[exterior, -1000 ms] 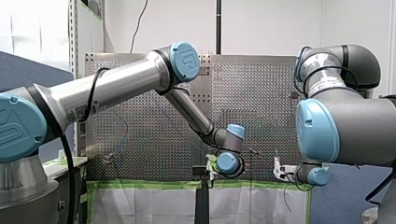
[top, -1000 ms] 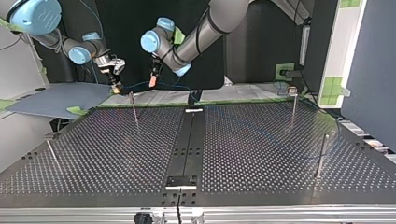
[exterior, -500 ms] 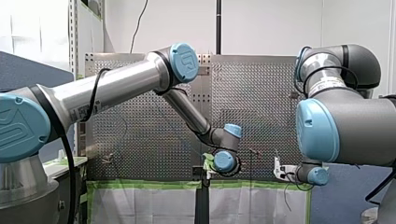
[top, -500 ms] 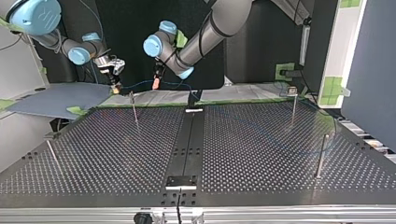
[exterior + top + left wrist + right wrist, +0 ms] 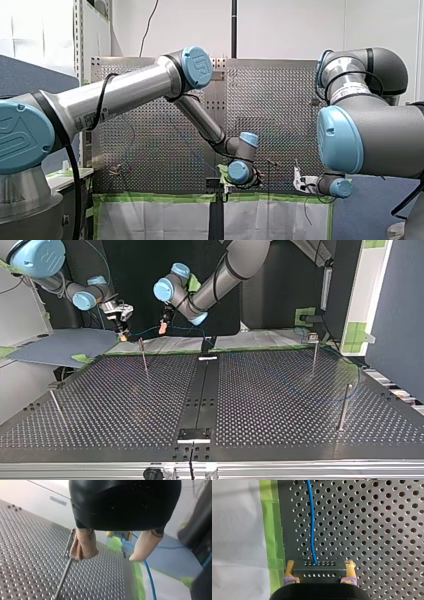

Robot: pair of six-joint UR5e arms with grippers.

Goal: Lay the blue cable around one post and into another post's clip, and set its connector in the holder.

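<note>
The table (image 5: pixel 374 530) is dull perforated metal, the cable (image 5: pixel 312 517) smooth plastic, the connector (image 5: pixel 319 568) grey and metallic-looking — the pads (image 5: pixel 83 543) wrinkled, cloth-like.

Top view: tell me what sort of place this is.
Probably a robotics lab test cell: a perforated table with thin metal posts, my left arm and my right arm at its far edge, green tape along that edge.
</note>
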